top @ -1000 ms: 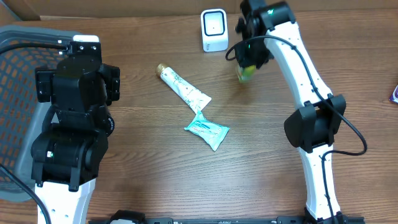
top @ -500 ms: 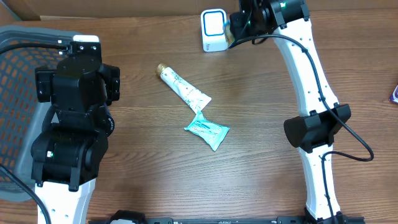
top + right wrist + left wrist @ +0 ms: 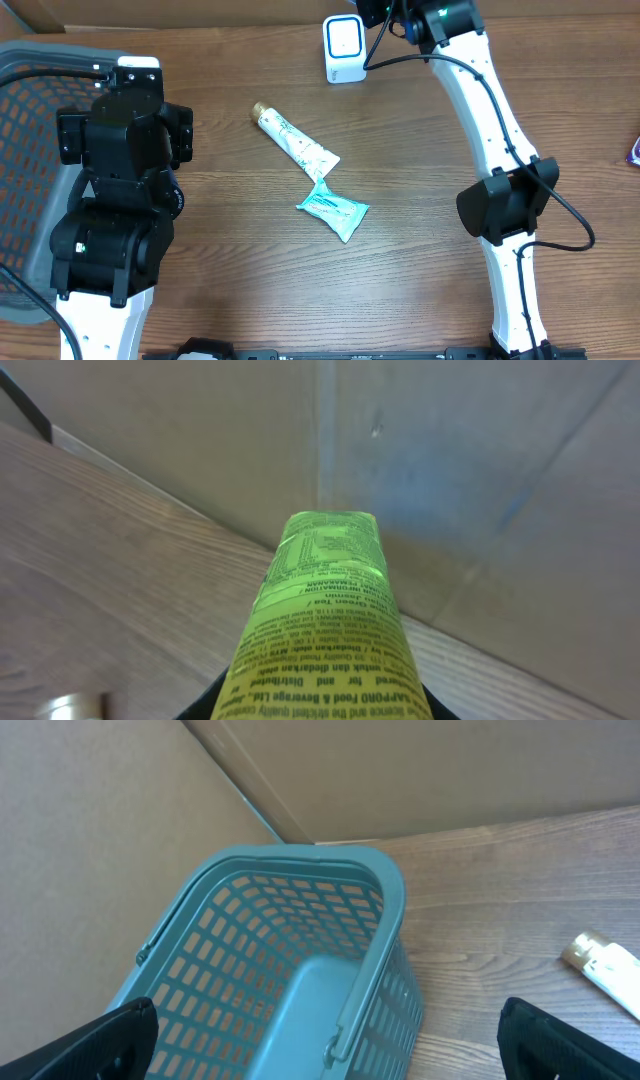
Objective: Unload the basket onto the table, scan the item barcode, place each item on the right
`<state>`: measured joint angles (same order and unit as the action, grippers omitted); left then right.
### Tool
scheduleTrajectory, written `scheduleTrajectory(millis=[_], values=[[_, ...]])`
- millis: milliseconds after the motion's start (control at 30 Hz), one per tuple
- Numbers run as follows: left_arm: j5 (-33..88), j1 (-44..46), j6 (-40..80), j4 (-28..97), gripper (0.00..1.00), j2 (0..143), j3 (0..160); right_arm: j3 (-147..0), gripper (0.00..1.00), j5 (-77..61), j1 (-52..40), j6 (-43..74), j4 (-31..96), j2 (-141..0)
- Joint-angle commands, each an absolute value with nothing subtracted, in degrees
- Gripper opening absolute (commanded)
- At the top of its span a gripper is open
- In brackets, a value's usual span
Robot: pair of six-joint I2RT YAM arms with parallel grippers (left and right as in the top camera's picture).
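**A:** What takes up most of the overhead view?

**B:** A brown wooden surface [image 3: 420, 280]. At the left edge stands a teal mesh basket [image 3: 390, 910], with the left arm parked just beside it.

**A:** And the left pincer?

**B:** The left pincer [image 3: 335, 1045] is spread wide with nothing in it. Its two dark fingertips [image 3: 110, 1040] sit in the bottom corners of its wrist view, and the basket lies between them, below and untouched.

**A:** The right arm?

**B:** It reaches up to the top edge of the overhead frame. The right pincer [image 3: 320, 705] is clamped on the yellow-green item [image 3: 325, 590], and only slivers of dark finger show on either side of it at the bottom of the wrist view.

**A:** Where is the item, then?

**B:** It is off the surface, held at top centre, just above and right of the white scanner [image 3: 344, 48]. Its printed label faces the wrist camera, with a cardboard wall behind. I cannot make out a barcode.

**A:** Anything smaller?

**B:** A white tube with a gold cap [image 3: 293, 143] lies diagonally at mid-frame. Its lower end touches a teal packet [image 3: 333, 210].
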<state>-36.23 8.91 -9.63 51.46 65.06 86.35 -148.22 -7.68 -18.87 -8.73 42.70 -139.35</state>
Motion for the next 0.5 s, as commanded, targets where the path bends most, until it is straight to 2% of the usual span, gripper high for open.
scheduleTrajectory(millis=[0,467], values=[[-36.14,8.93,-10.09,51.2,1.0,65.25,86.39,-143.92,0.14,-8.25,-18.85,-9.69,36.8,-137.62],[-36.14,8.93,-10.09,51.2,1.0,65.25,86.39,-124.6,0.14,-8.23,-18.85,-7.05,11.22,-137.62]])
